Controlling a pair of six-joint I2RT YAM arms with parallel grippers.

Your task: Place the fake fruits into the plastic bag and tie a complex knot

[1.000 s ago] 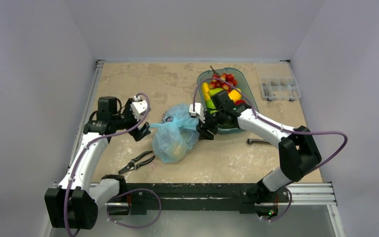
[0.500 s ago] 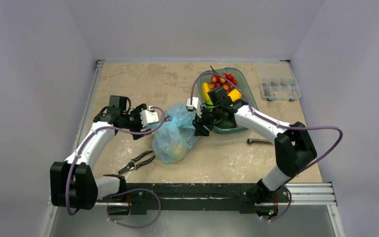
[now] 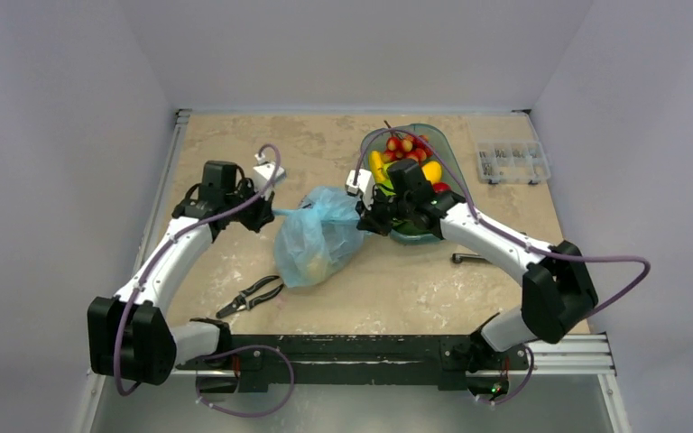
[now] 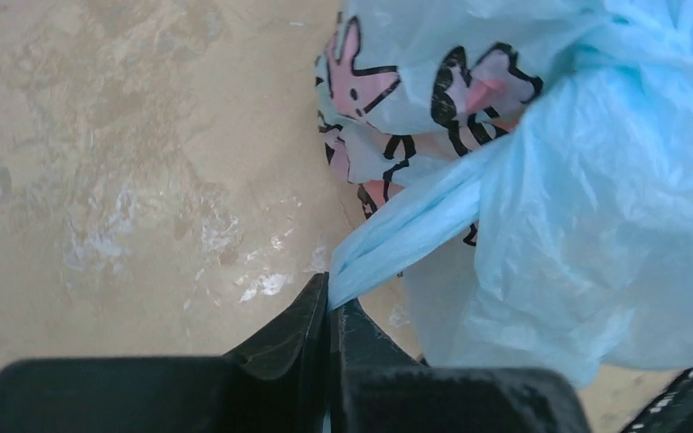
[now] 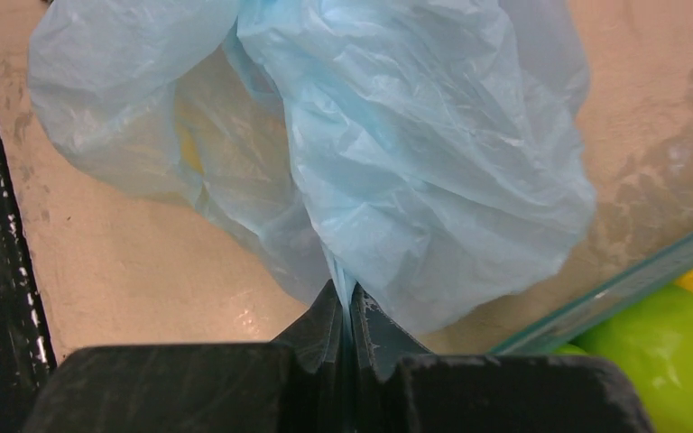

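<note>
Top view: the left gripper (image 3: 264,215) and the right gripper (image 3: 364,219) stand on either side of the plastic bag (image 3: 314,245), each pressed together on its film. The plastic runs taut between them across the bag's top, and the bag's body sags on the arm-base side of both. Most fake fruits (image 3: 406,155) lie in the teal dish (image 3: 451,167), close behind the right gripper. Pliers (image 3: 251,295) lie on the table (image 3: 262,135), back from the left gripper toward its own base. Left wrist view: the left gripper (image 4: 332,307) is pinched on the tip of a twisted handle strand (image 4: 411,225). The strand leads away to the printed bag just ahead and to the right. Right wrist view: the right gripper (image 5: 347,311) is closed on a thin fold of the plastic bag straight ahead. Something yellow shows through the film ahead-left, and a green apple (image 5: 659,356) sits in the dish at the right. We cannot tell whether a knot has formed. We judge the film light, soft and slippery, liable to tear or slide out under a hard pull. The roped-up handle near its end looks the surest hold. Whatever fruit is inside gives little anchoring weight, so the bag would likely drag with the pull.
</note>
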